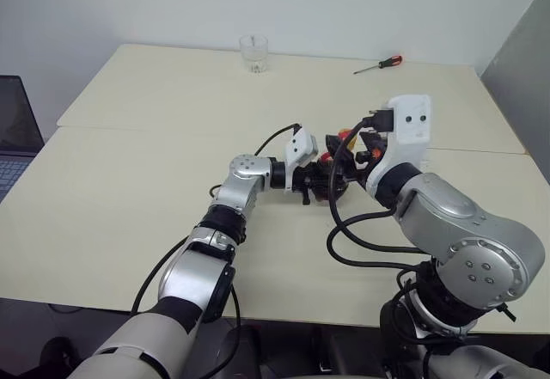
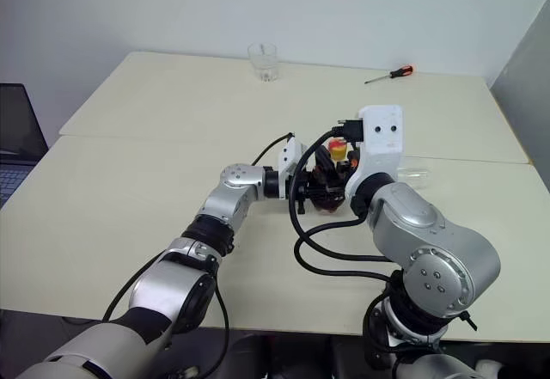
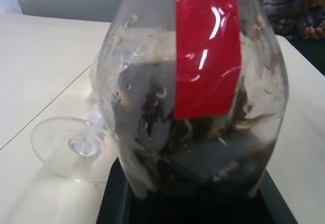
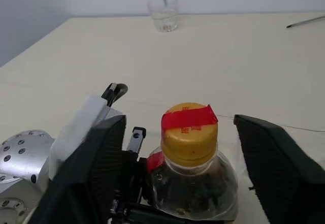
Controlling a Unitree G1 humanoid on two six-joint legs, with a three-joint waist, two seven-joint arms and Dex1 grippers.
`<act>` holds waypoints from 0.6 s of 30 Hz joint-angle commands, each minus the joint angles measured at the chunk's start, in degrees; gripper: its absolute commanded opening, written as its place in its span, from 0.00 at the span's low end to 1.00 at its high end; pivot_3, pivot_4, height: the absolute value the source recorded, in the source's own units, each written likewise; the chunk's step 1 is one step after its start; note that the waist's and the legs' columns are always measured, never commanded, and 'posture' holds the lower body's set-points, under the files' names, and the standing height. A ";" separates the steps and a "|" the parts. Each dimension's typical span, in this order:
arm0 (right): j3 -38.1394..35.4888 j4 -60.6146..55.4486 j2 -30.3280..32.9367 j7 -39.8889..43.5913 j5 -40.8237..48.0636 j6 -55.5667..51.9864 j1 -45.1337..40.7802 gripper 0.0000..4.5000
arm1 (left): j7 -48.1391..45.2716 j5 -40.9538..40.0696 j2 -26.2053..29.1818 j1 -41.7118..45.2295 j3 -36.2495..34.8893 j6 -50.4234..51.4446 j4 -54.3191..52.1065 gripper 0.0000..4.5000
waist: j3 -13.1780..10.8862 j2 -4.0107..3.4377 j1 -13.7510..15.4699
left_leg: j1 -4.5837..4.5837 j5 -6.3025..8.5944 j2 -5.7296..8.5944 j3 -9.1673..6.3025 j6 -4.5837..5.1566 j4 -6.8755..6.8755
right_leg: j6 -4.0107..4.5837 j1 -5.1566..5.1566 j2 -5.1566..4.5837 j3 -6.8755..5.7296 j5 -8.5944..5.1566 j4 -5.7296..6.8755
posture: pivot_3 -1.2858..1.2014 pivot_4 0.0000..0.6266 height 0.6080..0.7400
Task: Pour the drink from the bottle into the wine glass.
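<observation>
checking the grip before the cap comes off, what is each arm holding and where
Left gripper holds the bottle below its bulge. Right gripper straddles the yellow cap, not gripping.

table (image 1: 155,164): cream, seam across | tumbler (image 1: 253,53): 12 o'clock, far edge | screwdriver (image 1: 378,64): 1 o'clock | wine glass (image 3: 76,145): on its side, right of centre

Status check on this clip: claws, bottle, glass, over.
Left claw shut on squat clear plastic bottle, yellow cap still on. Right claw open astride cap. Clear stemmed wine glass lying on its side behind bottle.
</observation>
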State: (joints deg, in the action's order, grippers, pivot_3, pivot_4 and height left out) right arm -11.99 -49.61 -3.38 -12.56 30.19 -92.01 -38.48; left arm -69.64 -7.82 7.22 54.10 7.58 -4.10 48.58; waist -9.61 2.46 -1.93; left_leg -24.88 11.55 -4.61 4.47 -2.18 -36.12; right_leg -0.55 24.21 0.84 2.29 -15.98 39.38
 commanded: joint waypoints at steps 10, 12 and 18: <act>0.29 1.24 1.91 2.09 -1.70 -0.49 -3.22 0.65 | 0.73 -0.28 -0.05 0.47 -0.20 -1.29 -2.93 0.20 | 0.00 0.00 0.00 | 0.00 0.00 0.00 -0.01 0.00 0.00 | 0.00 0.00 0.00 -0.01 0.00 0.00 | 0.52 0.24 1.00; 0.10 1.57 2.21 2.28 -2.42 -0.49 -3.89 0.65 | 0.78 -0.29 -0.16 0.35 -0.17 -1.29 -3.02 0.20 | 0.00 0.00 0.01 | 0.00 0.00 0.00 0.01 0.00 0.00 | 0.00 0.00 0.00 -0.01 0.00 -0.01 | 0.52 0.24 1.00; 0.20 2.22 2.51 2.96 -3.36 -0.49 -4.40 0.61 | 0.94 -0.27 -0.35 0.24 -0.17 -1.22 -3.24 0.20 | 0.00 0.00 0.00 | 0.00 0.00 0.00 0.01 0.00 0.00 | 0.00 0.01 0.00 -0.01 0.00 0.01 | 0.52 0.24 1.00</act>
State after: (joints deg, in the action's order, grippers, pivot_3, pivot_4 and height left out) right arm -11.85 -46.60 -1.05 -10.04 27.46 -92.01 -42.06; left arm -69.15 -7.66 7.31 53.86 7.58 -4.12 48.15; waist -9.61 2.46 -1.92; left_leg -24.88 11.55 -4.61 4.48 -2.18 -36.12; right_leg -0.55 24.22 0.84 2.28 -15.98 39.40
